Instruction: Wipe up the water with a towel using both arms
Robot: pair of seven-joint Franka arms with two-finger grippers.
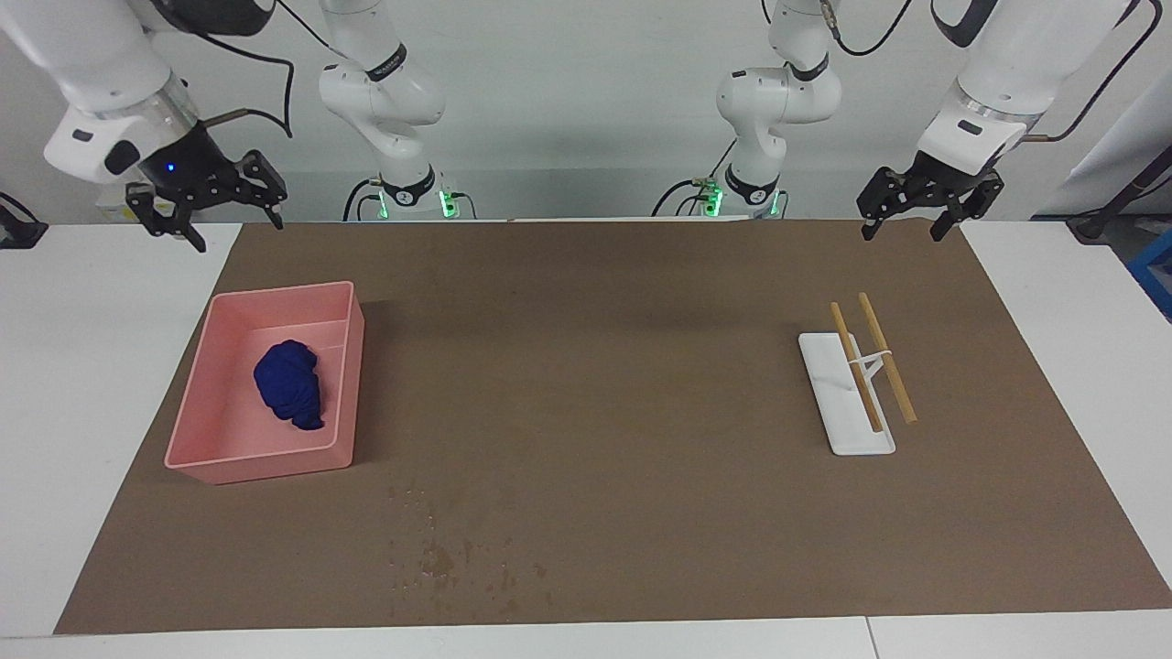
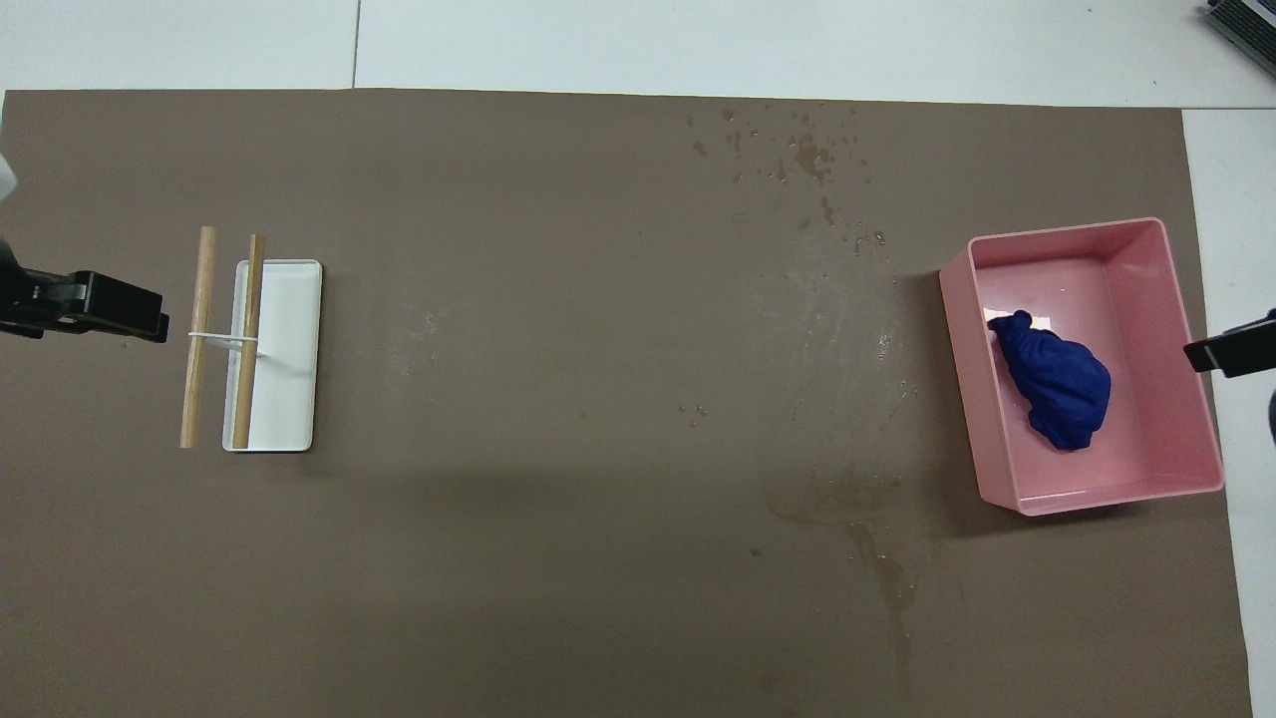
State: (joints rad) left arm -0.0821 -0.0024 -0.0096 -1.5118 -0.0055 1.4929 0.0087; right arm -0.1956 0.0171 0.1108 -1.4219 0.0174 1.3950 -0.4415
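The small royal-blue soft cloth towel point(image 1: 290, 395) lay bunched in the pink plastic bin point(image 1: 341, 295), toward the right arm's end of the table. Limp and light, it should pinch best at its raised crown. Right claw point(image 1: 209, 212) and left claw point(image 1: 925, 207) both hung spread wide, empty.

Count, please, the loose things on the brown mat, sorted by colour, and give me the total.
Blue: 1, the towel, lying in the bin.
Pink: 1, the bin.
White: 1, the rack.
Tan wood: 0, the rods being part of that rack.
Total: 3.
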